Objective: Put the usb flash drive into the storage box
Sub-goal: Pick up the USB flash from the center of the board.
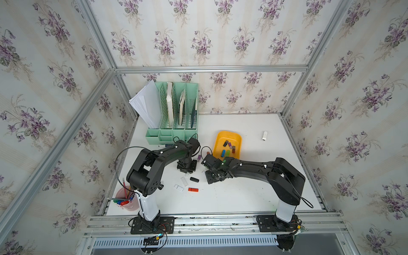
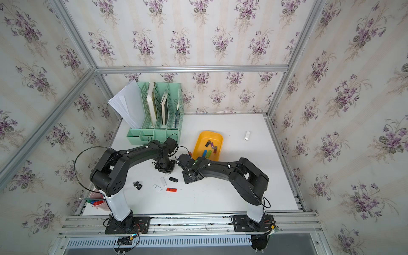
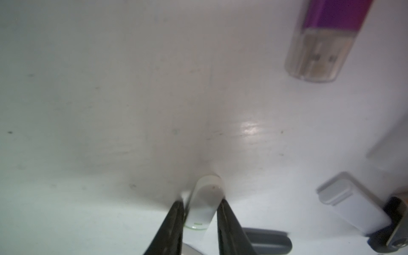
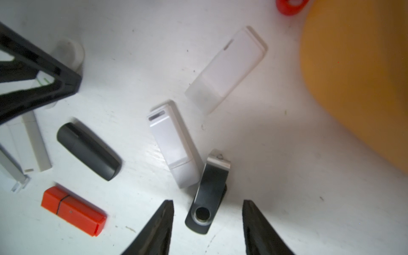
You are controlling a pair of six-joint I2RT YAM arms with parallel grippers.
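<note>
storage box (image 1: 221,135) holds few drives (image 1: 228,148) already. left gripper (image 3: 200,202) part open around white flash drive (image 3: 207,189); right gripper (image 4: 207,202) half open over black swivel drive (image 4: 213,181), gripping nothing. plenty left on table (image 1: 242,194).

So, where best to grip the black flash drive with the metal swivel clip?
Probably across its long sides near the pivot end, from above: the black swivel-clip flash drive lies flat, and a white plastic drive crowds its clip end.

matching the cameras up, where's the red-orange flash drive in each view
Top views: red-orange flash drive lies on the table between the arms, in both.
Left wrist: not in it.
Right wrist: flat on the table.
Shared landmark, those three views: black oval drive beside it.
</note>
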